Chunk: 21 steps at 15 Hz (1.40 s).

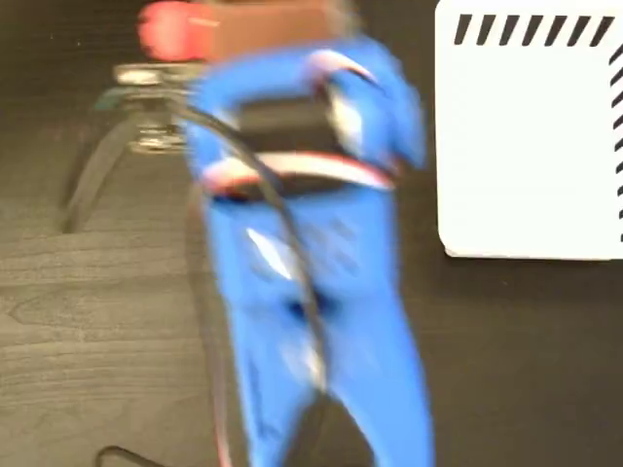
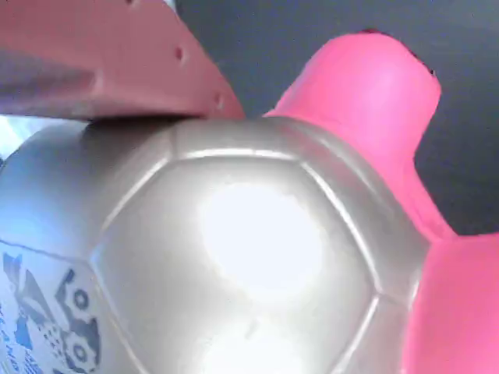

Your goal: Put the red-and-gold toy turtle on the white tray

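The red-and-gold toy turtle (image 2: 257, 257) fills the wrist view, with its shiny domed shell up close, a printed mark at the lower left and its pink-red head (image 2: 366, 93) at the upper right. One reddish-brown finger (image 2: 101, 54) lies pressed on the shell's top; the other finger is hidden. In the fixed view the blue arm (image 1: 311, 272) is smeared by motion. Its gripper (image 1: 248, 27) sits at the top edge, shut on the turtle, whose red part (image 1: 170, 29) pokes out to the left. The white tray (image 1: 531, 146) lies at the upper right, well apart from the gripper.
Everything sits on a dark wood-grain table (image 1: 88, 321). A black cable (image 1: 282, 224) loops along the arm and runs down to the lower edge.
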### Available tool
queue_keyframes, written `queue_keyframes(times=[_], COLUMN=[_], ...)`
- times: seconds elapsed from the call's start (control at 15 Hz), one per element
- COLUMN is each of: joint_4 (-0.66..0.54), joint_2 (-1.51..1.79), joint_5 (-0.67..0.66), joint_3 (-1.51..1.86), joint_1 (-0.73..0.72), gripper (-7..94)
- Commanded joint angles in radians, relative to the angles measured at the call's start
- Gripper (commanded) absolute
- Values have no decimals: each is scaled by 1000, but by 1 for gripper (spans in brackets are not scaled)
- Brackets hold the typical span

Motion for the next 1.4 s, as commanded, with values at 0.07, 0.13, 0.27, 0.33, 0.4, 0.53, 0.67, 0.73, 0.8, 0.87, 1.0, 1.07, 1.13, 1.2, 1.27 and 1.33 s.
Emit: queue_keyframes(times=[0.07,0.13,0.27,0.33,0.4,0.53,0.67,0.73,0.8,0.87,1.0,1.07,1.13,1.2,1.27,1.33], joint_4=[0,3,3,3,3,5,46,63,66,66,66,66,66,66,66,66], joint_2=[112,81,-6,-54,-104,-199,-296,-337,-373,-408,-480,-514,-545,-571,-594,-617], joint_5=[66,77,94,103,109,130,192,219,239,255,285,301,313,325,337,351], joint_3=[-31,-51,-83,-107,-140,-215,-299,-318,-313,-305,-296,-296,-296,-299,-304,-316], joint_1=[258,322,423,459,485,520,545,549,549,546,538,537,531,528,528,528], gripper=[0,0,0,0,0,0,0,0,0,0,0,0,0,0,0,0])
